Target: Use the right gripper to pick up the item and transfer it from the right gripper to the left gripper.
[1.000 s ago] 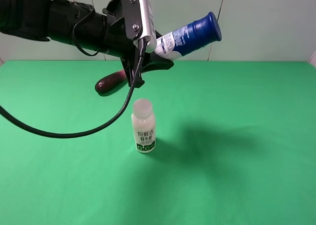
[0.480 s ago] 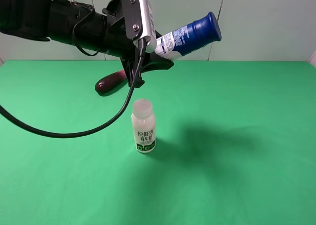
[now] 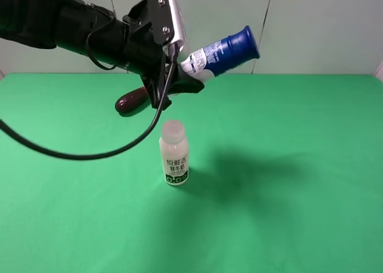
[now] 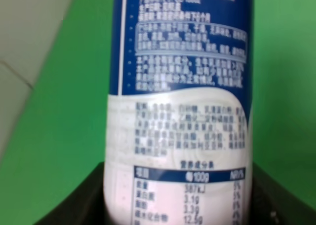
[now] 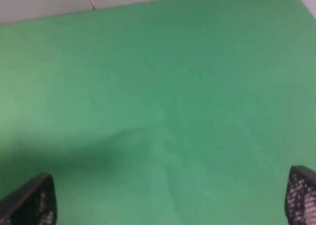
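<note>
Green-clothed desk (image 3: 299,225) lies well below my black, white-blocked left pincer (image 3: 188,73), clamped on the white base of the slim blue-capped plastic bottle (image 3: 226,48) jutting past its tips; the black right pincer (image 5: 167,198) gapes empty, so I judge no handover under way, the left still carrying the bottle.

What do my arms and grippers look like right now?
Left gripper: black, angular, with a white-silver rectangular block and visible screws, on a thick black arm; a long black cable trails from it. Right gripper: only two black fingertips with a fine mesh-like texture show; its arm is out of view.
</note>
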Robot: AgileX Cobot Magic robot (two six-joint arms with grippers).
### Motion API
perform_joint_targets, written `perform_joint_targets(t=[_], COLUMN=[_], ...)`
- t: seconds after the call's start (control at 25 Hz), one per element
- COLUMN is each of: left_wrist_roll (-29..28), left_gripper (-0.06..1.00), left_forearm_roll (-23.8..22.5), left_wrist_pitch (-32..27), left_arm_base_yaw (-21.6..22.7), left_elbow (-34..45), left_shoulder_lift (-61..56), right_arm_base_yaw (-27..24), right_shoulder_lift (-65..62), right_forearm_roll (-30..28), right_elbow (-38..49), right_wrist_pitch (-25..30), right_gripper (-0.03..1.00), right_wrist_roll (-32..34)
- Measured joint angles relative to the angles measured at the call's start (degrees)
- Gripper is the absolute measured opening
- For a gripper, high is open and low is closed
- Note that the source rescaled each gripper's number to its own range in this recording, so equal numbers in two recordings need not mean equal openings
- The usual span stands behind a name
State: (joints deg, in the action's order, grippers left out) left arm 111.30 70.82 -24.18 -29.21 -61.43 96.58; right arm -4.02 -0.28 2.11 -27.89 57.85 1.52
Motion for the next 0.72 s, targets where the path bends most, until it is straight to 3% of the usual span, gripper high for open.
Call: perform_joint_targets(t=[0.24, 0.36, 0.52, 0.72], left_wrist_roll=[-35.66, -51.26, -67.17, -80.96], left_gripper=[0.00, 0.00, 0.00, 0.00], left_forearm_roll=[-18.06, -24.94, -33.09, -40.30], left_wrist_pitch=[1.21, 1.65, 2.52, 3.39], left_arm_base_yaw=[4.15, 5.90, 6.19, 6.80], left_elbow=[-2.78, -2.77, -2.77, -2.64], left_shoulder_lift=[0.00, 0.00, 0.00, 0.00], right_arm_base_yaw=[0.00, 0.00, 0.00, 0.00], right_shoulder_lift=[0.00, 0.00, 0.00, 0.00], right_forearm_roll=[0.00, 0.00, 0.00, 0.00], right_elbow=[0.00, 0.00, 0.00, 0.00], right_wrist_pitch=[0.00, 0.00, 0.12, 0.07], right_gripper=[1.00, 1.00, 1.00, 1.00], right_wrist_roll=[0.00, 0.00, 0.00, 0.00])
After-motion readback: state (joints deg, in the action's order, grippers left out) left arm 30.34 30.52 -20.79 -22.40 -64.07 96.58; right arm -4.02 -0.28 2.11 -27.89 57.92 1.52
